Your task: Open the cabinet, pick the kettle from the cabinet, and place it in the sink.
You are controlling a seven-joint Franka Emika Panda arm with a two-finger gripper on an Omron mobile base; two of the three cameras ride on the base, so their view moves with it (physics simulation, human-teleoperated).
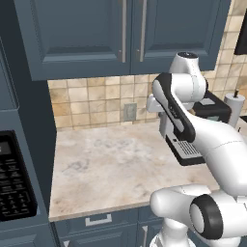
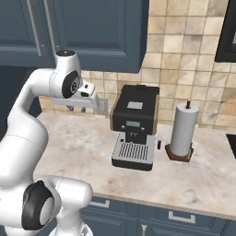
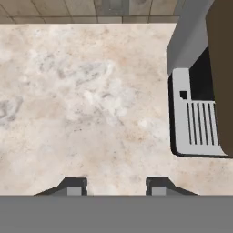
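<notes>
The large dark blue-grey wall cabinet (image 1: 128,34) hangs above the counter with both recessed-panel doors shut, their slim silver bar handles (image 1: 124,30) side by side at the middle seam. The kettle can't be seen with the doors closed.

Below it, the marbled beige stone countertop (image 1: 111,169) runs back to a tan tiled backsplash (image 1: 91,103) with a grey wall socket (image 1: 130,112) set into it. On the counter to the right stands a black and silver coffee machine (image 2: 135,131) with a slotted drip tray, and just beside that, further right, a tall white paper towel roll (image 2: 183,130) upright on a dark wooden base.

The white arm is folded with its wrist held out over the counter, below the cabinet's lower edge. The two-finger gripper (image 3: 117,185) points straight down at bare stone, its dark fingertips (image 3: 73,185) standing apart with nothing between them, the coffee machine's tray off to one side of it.

Blue lower drawers (image 2: 179,216) with short horizontal handles sit under the counter edge.
</notes>
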